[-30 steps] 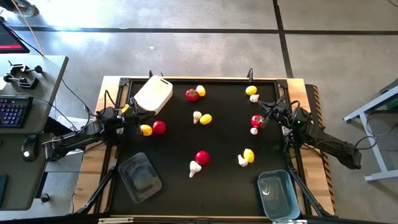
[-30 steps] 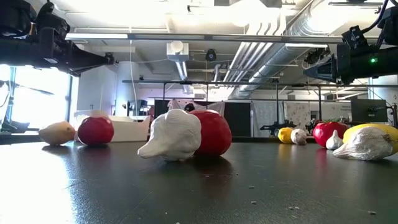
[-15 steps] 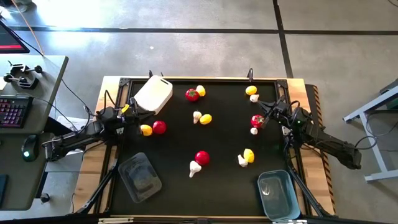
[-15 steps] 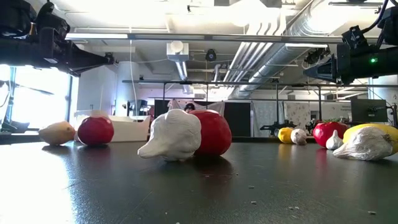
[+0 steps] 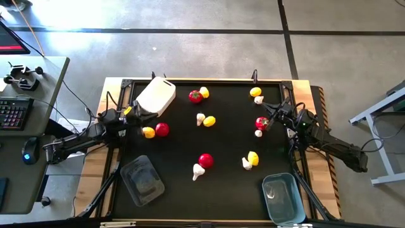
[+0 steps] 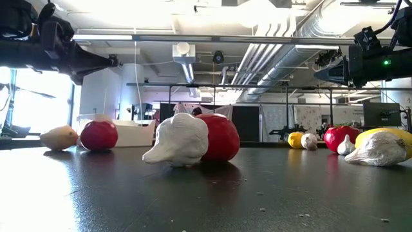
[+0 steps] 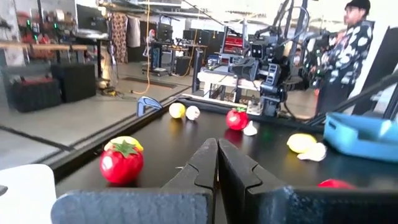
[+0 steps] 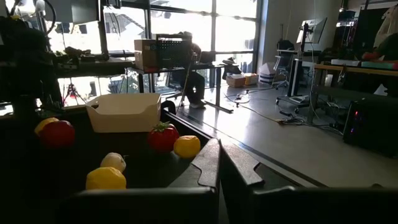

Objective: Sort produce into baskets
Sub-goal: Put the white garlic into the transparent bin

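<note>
The high view is evenly lit, with a bright patch on the concrete floor (image 5: 76, 19) at the upper left edge and the black table mat (image 5: 221, 145) dark and matte; produce casts only faint shadows. In the low view, ceiling lights (image 6: 270, 9) blow out to white and a window (image 6: 35, 106) on the left glares, leaving the arms as near silhouettes; the tabletop (image 6: 193, 193) shows soft reflections, and the near garlic bulb (image 6: 179, 140) looks slightly soft. The right wrist view is backlit by large windows (image 8: 155, 25), so the foreground is dim and murky; the left wrist view is brighter, its background washed out and a little blurred.
</note>
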Tool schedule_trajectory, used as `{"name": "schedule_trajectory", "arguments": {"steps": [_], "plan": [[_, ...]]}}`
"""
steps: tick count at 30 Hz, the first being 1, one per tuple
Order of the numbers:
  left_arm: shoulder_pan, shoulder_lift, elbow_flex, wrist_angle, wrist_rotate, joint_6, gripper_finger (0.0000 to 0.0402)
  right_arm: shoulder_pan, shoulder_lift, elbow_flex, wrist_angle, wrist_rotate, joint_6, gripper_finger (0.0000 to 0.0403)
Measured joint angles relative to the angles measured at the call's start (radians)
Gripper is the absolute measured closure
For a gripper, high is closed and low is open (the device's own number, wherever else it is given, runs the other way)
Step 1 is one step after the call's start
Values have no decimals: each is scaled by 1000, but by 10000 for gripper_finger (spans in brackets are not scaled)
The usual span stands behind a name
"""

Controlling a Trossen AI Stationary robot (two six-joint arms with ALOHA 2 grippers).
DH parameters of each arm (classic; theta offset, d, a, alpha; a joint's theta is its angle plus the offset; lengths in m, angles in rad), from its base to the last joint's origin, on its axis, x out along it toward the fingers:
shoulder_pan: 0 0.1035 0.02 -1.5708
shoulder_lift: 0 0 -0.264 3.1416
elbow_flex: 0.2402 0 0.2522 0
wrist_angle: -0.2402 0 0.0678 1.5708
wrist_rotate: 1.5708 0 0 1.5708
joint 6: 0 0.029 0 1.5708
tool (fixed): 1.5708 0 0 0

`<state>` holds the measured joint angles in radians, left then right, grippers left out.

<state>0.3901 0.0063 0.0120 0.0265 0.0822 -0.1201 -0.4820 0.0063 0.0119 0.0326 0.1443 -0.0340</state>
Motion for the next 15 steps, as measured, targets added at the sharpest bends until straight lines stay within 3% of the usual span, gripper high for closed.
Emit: {"name": "schedule_trajectory", "arguments": {"steps": [15], "plan": [[0,0,0,51,19,-35,401,0,0,0,0,0,0,402]]}}
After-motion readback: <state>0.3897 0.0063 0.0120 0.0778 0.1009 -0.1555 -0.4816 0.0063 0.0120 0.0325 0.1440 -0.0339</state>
